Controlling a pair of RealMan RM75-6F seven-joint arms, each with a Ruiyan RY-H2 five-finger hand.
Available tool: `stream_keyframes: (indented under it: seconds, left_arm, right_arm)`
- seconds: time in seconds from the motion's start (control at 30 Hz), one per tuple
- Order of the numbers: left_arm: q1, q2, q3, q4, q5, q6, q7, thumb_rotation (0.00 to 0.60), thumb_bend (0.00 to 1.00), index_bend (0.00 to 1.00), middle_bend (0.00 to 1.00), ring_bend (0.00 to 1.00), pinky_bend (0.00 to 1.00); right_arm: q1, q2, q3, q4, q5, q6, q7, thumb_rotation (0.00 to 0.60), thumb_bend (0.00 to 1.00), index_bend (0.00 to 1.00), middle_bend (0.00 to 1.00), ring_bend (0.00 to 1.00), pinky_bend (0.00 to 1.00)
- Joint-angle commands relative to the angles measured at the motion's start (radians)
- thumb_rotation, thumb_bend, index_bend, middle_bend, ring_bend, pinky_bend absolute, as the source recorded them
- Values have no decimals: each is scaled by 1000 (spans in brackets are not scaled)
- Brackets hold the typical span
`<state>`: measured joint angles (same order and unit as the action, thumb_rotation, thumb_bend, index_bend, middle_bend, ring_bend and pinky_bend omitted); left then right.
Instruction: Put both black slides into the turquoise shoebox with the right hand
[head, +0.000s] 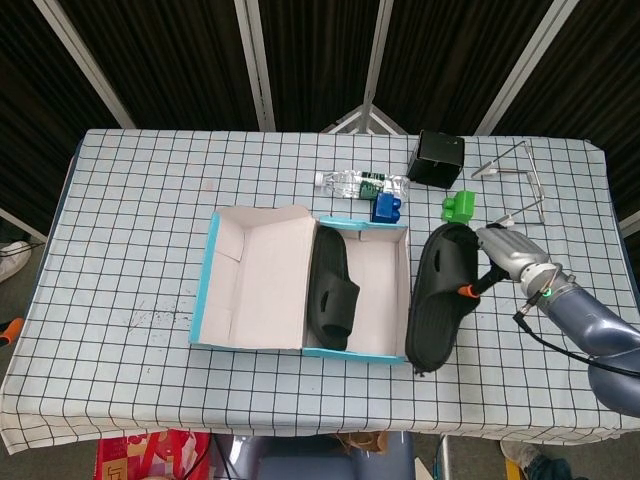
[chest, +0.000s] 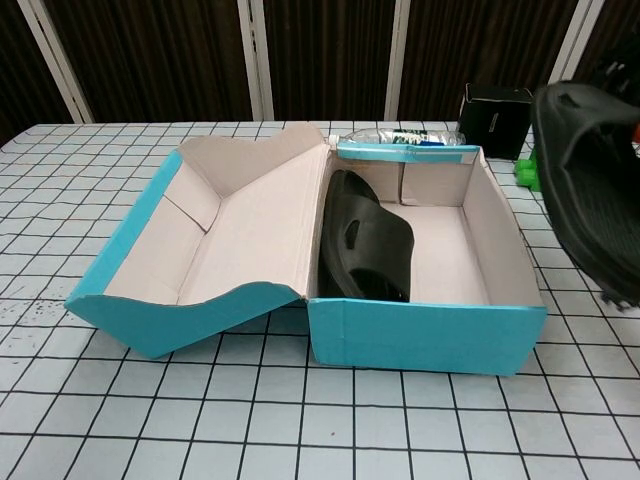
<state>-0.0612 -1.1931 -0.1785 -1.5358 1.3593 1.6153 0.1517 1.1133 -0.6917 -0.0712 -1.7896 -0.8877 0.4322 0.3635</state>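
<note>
The turquoise shoebox (head: 212, 262) (chest: 420, 330) lies open mid-table, its lid folded out to the left. One black slide (head: 332, 290) (chest: 365, 240) leans on its side against the left wall of the box's tray. My right hand (head: 505, 255) holds the second black slide (head: 437, 290) (chest: 590, 180) in the air just right of the box, beside its right wall. In the chest view the hand itself barely shows, behind the slide at the right edge. No left hand shows in either view.
Behind the box lie a plastic bottle (head: 360, 183) (chest: 400, 137) and a blue block (head: 386, 207). A green block (head: 458, 207) (chest: 528, 170), a black box (head: 436, 158) (chest: 495, 118) and a metal wire stand (head: 515, 190) sit at the back right.
</note>
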Motion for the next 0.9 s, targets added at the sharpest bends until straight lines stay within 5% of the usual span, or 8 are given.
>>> stream_keyframes:
  seconds: [0.03, 0.13, 0.33, 0.7, 0.9]
  left_arm:
    - [1, 1, -1, 2, 3, 3, -5, 600, 202, 98, 0, 0, 82]
    - [0, -2, -3, 14, 16, 15, -17, 600, 202, 98, 0, 0, 87]
    - [-2, -26, -11, 41, 40, 52, -22, 600, 202, 98, 0, 0, 87]
    - [-24, -118, -23, 169, 165, 171, -131, 600, 202, 97, 0, 0, 96]
    - [-27, -130, -19, 184, 154, 155, -124, 600, 202, 97, 0, 0, 96]
  right_arm:
    - [-127, -23, 157, -3, -131, 95, 179, 600, 571, 603, 553, 432, 0]
    - [-194, -91, 219, 33, -234, 173, 280, 600, 571, 614, 553, 432, 0]
    - [-261, -228, 260, 129, -381, 312, 369, 600, 587, 625, 553, 431, 0]
    - [-306, -445, 253, 329, -553, 480, 409, 600, 609, 646, 553, 432, 0]
    - [-320, -526, 240, 417, -596, 535, 427, 600, 609, 670, 553, 432, 0]
